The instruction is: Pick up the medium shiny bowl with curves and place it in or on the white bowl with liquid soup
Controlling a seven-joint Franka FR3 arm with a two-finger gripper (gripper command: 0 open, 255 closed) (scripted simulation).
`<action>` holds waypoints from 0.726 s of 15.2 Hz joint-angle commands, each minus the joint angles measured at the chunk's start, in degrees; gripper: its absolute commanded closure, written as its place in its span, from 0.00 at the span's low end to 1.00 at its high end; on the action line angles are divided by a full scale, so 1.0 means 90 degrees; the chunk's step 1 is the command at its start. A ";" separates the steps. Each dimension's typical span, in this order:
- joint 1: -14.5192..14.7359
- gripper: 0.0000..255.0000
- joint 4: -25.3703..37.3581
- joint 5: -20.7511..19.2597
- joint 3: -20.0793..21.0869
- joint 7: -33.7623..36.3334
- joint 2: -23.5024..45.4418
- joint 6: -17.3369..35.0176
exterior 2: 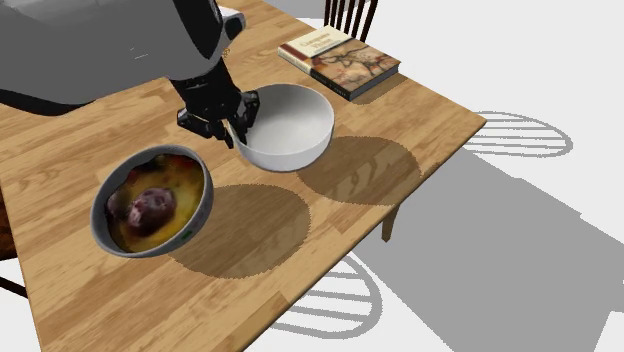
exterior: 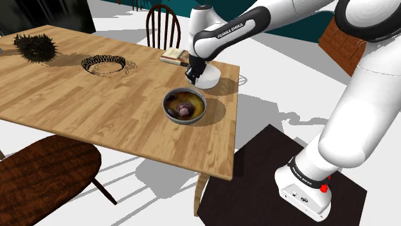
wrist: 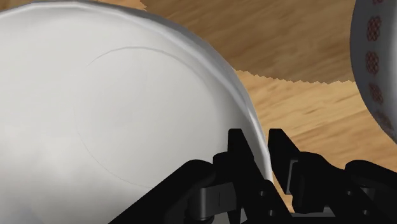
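Gripping: the gripper (exterior: 191,79) (exterior 2: 238,135) (wrist: 259,159) pinches the plain bowl's rim. In the wrist view one finger (wrist: 238,156) sits inside the wall and the other outside it.
Plain bowl (exterior: 209,76) (exterior 2: 292,125) (wrist: 114,121): white to pale grey and upright, with a smooth inside and a faint ring on its floor. It sits toward the table's far right corner in the shoulder view. Whether it rests on the wood or hangs just off it, I cannot tell.
Grip spot: at 9 o'clock on the rim in both the shoulder view and the second exterior view.
Soup bowl (exterior: 184,106) (exterior 2: 150,205) (wrist: 376,63): grey outside, holding yellowish soup with dark purple lumps. It is just beside the plain bowl without touching it, at 7 o'clock from it in the shoulder view and at 8 o'clock in the second exterior view.
Book (exterior: 173,56) (exterior 2: 340,60): lies flat on the table near the plain bowl, at 10 o'clock from it in the shoulder view and at 1 o'clock in the second exterior view.
Table (exterior: 96,109) (exterior 2: 420,110) (wrist: 305,57): light wood, with each bowl casting a round shadow on it.
Far end: in the shoulder view, a dark ring basket (exterior: 103,64) and a dark spiky lump (exterior: 35,46) lie well apart from the bowls, at 9 and 10 o'clock.
Chair (exterior: 162,22): dark wood, behind the table at 11 o'clock from the plain bowl in the shoulder view.
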 commanded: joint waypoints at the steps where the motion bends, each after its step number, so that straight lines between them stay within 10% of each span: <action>1: -0.0009 1.00 0.0049 0.0044 0.0012 -0.0047 -0.0107 -0.0149; 11: -0.0024 1.00 0.0453 0.0214 0.0053 -0.0231 -0.0475 -0.0901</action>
